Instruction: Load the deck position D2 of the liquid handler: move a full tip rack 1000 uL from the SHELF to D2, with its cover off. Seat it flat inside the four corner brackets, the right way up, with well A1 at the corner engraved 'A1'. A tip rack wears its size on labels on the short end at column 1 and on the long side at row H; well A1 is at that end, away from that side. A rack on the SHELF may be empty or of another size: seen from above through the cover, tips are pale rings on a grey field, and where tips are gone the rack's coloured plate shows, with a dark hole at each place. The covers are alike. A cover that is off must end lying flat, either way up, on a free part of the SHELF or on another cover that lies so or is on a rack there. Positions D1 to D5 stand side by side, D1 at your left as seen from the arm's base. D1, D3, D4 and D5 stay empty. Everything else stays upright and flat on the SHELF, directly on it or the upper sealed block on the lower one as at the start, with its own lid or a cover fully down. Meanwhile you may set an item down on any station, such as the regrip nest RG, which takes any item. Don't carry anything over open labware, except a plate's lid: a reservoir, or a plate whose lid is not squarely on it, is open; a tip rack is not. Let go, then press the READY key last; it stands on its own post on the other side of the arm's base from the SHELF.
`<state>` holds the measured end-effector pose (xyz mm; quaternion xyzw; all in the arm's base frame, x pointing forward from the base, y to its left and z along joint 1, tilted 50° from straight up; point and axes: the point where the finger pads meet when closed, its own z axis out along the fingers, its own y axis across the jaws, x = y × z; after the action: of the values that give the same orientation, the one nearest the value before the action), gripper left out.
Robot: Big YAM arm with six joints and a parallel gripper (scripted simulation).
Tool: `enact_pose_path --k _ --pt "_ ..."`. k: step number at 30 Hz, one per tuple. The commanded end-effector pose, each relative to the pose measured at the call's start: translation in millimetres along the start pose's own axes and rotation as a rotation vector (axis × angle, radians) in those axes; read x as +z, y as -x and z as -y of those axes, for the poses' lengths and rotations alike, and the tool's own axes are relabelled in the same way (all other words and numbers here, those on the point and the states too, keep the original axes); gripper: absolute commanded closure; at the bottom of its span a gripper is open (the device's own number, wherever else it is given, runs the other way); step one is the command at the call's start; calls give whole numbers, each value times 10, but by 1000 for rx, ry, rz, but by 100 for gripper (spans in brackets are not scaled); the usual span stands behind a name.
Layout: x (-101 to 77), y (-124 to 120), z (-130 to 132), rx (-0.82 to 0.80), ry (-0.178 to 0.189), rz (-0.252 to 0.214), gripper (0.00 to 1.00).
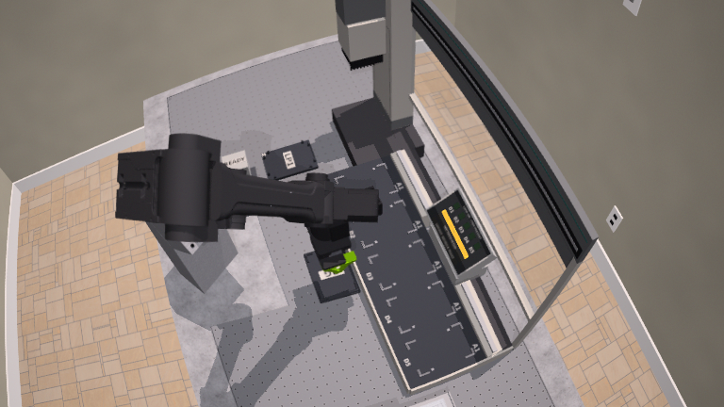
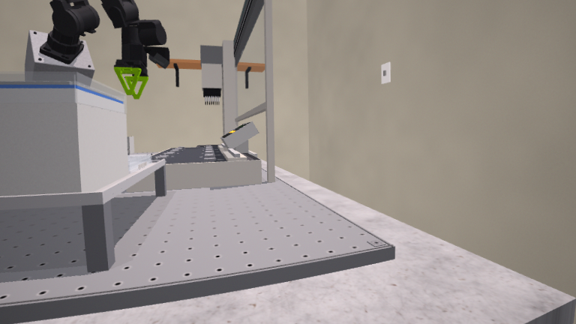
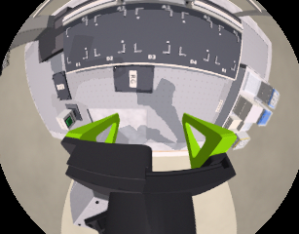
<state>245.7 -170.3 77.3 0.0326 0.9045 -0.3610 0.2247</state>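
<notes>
Tip rack 1000 uL is not yet picked: a blue-lined covered rack (image 2: 63, 133), size unreadable, sits on the shelf (image 2: 101, 196) at near left. Right of it the gripper (image 2: 132, 84) hangs high, fingers spread, holding nothing, over the small nest (image 1: 336, 287) beside the deck (image 1: 421, 296). Judged step: scouting; next, identify the full rack and go back for its cover.

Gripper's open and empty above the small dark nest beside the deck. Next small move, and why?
Probably lower toward the small nest. The green-fingered gripper is open and holds nothing, and every bracketed position on the dark liquid-handler deck is bare, so no tip rack has been fetched yet.
</notes>
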Motion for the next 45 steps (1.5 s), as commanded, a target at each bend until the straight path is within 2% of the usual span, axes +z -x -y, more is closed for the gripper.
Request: enact_pose_path --k 1,3,6,9,13,45 --pt "-11 -2 63 52 -17 9 0" --pt "111 -28 16 82 -5 -4 0" --pt "108 -23 12 140 -5 -2 0" --pt "55 40 17 200 -4 25 0" --pt "82 7 -2 274 -1 9 0" --pt "83 5 1 835 0 9 0"
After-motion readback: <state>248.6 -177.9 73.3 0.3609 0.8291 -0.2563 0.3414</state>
